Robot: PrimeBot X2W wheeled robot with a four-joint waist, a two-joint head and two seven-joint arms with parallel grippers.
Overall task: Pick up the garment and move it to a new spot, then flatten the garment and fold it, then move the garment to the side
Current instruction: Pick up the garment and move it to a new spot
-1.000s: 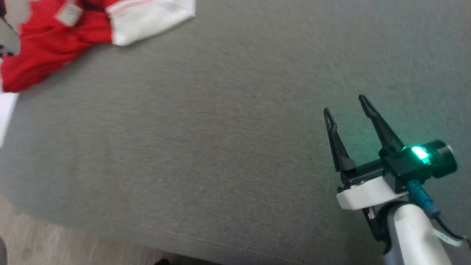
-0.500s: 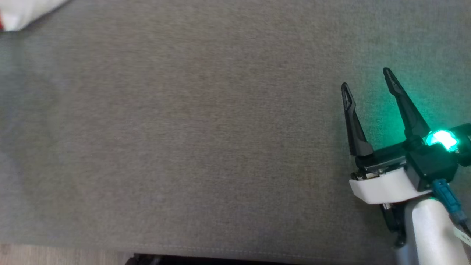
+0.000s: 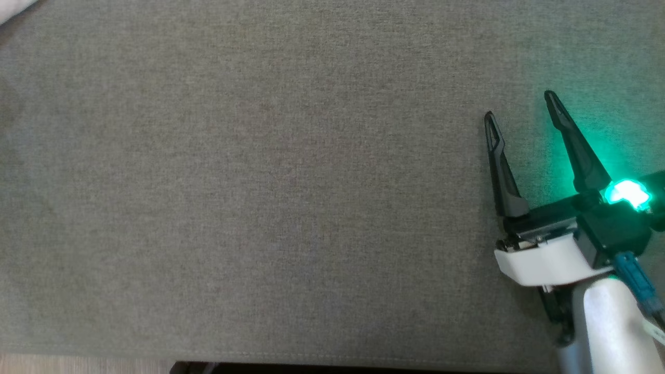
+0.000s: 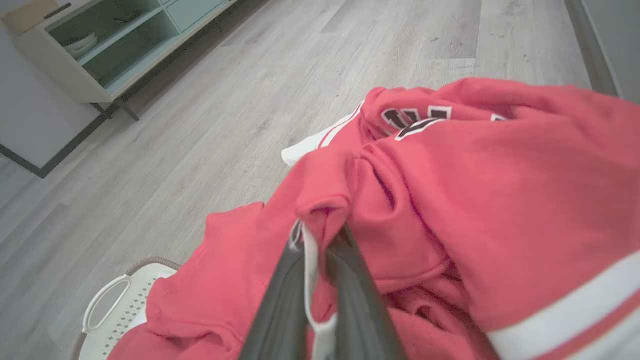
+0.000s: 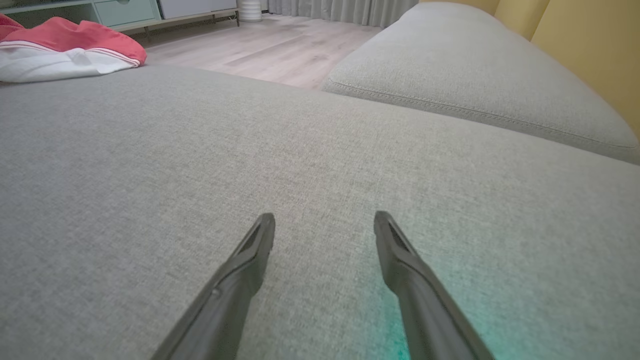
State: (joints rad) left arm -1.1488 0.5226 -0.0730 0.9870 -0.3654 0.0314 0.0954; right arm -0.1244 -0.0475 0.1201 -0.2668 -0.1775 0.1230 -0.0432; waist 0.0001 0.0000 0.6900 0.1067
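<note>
The garment [image 4: 450, 190] is a red top with white bands and black-and-white lettering. In the left wrist view it lies bunched, and my left gripper [image 4: 320, 235] is shut on a fold of it with a white edge pinched between the fingers. The right wrist view catches the garment [image 5: 65, 47] far off at the upper left, lying on the grey sofa cushion [image 5: 250, 165]. A white scrap of it [image 3: 13, 8] touches the head view's top left corner. My right gripper [image 3: 521, 105] stands open above the cushion [image 3: 260, 182] at the right, nothing between its fingers.
A white perforated laundry basket [image 4: 115, 310] stands on the pale wood floor [image 4: 200, 125] below the garment. A low cabinet with shelves [image 4: 100, 45] lines the far wall. A second grey cushion [image 5: 475, 80] lies beyond the first, by a yellow wall [image 5: 590, 50].
The head view has swung right, so the garment has slid out at the top left corner. My right gripper sits a little higher and further right in the picture, still open.
</note>
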